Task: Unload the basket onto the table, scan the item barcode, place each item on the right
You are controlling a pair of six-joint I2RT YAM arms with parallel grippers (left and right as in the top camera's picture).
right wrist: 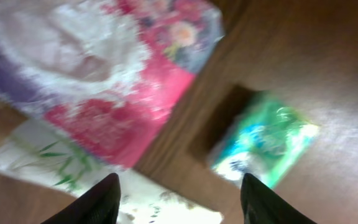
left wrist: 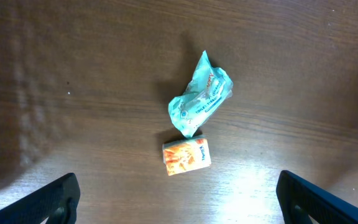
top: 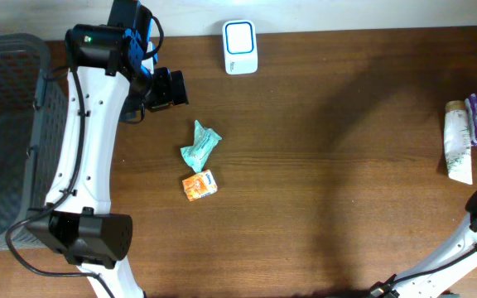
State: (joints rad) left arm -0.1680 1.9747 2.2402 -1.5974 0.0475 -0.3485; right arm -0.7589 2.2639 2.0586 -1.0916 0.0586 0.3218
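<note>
No item is at the scanner (top: 240, 47) yet, so scanning is left: left fingers (left wrist: 55, 202) hang wide above the teal packet (left wrist: 201, 102) and orange box (left wrist: 186, 156) on the bench (top: 346, 165), right fingers (right wrist: 98, 202) stand apart, empty, over a pink pack (right wrist: 117, 93).

The overhead camera is looking straight down from well above the table (top: 321, 165), taking in its whole width from the basket (top: 7, 124) at the left to the scanner (top: 240, 47) at the far edge. The left wrist camera is hanging fairly high and facing down past the left gripper (left wrist: 178, 202), sharing with the overhead view the teal packet (left wrist: 201, 102) and orange packet (left wrist: 186, 155) mid-table. The right wrist camera is sitting very close and blurred past the right gripper (right wrist: 178, 199), sharing only the right-edge cluster of pink packet (right wrist: 104, 81), white tube (right wrist: 36, 155) and green packet (right wrist: 266, 140).
</note>
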